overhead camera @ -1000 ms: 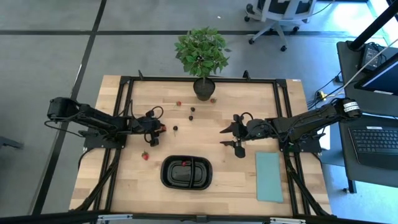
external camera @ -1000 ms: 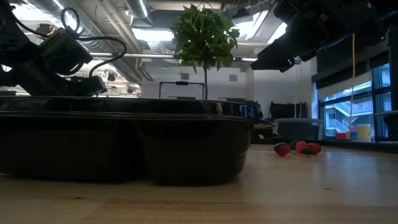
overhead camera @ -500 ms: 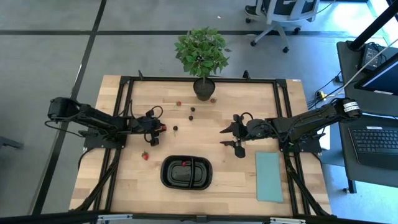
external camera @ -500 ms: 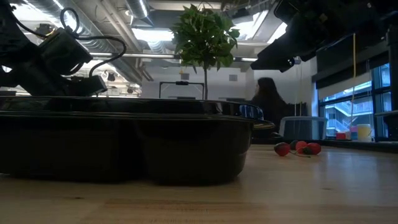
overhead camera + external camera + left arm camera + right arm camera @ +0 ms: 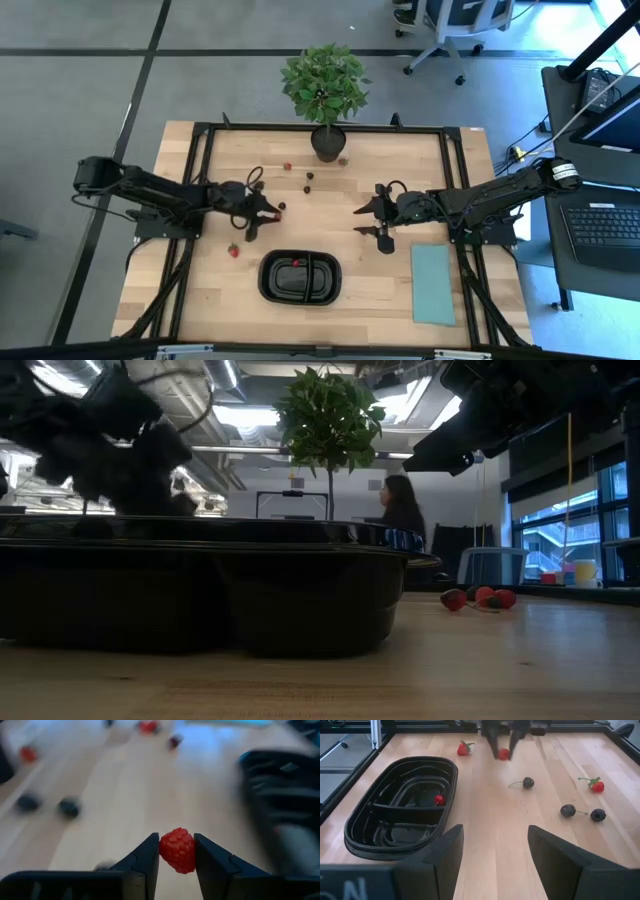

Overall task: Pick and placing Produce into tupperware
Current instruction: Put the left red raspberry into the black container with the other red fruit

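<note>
The black two-compartment tray [image 5: 300, 277] sits near the table's near edge, with one red piece [image 5: 439, 799] in a compartment. My left gripper [image 5: 266, 212] hovers left of and beyond the tray, shut on a red raspberry [image 5: 177, 850]. Loose on the wood are a strawberry [image 5: 233, 250], a dark cherry [image 5: 282, 207] and several more pieces near the plant pot [image 5: 308, 177]. My right gripper [image 5: 374, 221] waits open to the right of the tray, fingers spread wide in its wrist view [image 5: 495, 865]. My left gripper pinches the raspberry [image 5: 177, 851] between its two fingers, one on each flank [image 5: 150, 857]. The berry is lifted clear of the table, as the right wrist view shows [image 5: 504, 754].
A potted green plant [image 5: 325, 85] stands at the far edge. A pale teal sheet [image 5: 432, 284] lies flat at the near right. The black frame rails [image 5: 200, 190] run along both table sides. A person [image 5: 398, 510] shows in the room behind.
My left gripper has moved toward the table's right, toward the tray, carrying the raspberry with it. In the room behind, a person has walked across toward the left of the low view.
</note>
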`<act>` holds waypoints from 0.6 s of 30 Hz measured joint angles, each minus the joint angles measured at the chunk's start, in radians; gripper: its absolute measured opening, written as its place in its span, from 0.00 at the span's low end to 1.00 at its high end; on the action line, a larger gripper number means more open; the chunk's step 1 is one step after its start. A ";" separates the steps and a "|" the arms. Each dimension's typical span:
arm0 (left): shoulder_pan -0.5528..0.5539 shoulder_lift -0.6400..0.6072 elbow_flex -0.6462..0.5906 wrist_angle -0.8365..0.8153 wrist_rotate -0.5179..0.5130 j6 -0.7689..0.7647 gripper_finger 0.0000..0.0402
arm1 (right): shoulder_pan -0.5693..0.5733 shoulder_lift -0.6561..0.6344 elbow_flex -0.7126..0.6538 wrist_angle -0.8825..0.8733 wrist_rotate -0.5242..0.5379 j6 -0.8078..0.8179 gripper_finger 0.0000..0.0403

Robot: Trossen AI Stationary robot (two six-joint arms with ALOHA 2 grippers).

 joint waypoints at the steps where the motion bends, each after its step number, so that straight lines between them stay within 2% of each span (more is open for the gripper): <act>1: -0.010 0.000 0.017 -0.001 0.025 0.005 0.24 | 0.000 0.000 0.000 0.000 0.000 0.003 0.55; 5: -0.068 0.000 0.077 -0.007 0.109 0.037 0.25 | 0.000 0.000 0.000 0.000 0.000 0.025 0.55; 10: -0.170 0.000 0.128 -0.026 0.125 0.054 0.26 | 0.000 0.000 0.000 0.000 0.000 0.025 0.55; 12: -0.214 0.000 0.151 -0.071 0.108 0.055 0.25 | 0.000 0.000 0.000 0.000 0.000 0.025 0.55; 18: -0.341 0.039 0.254 -0.244 -0.030 0.056 0.25 | 0.000 0.000 0.000 0.000 0.000 0.028 0.55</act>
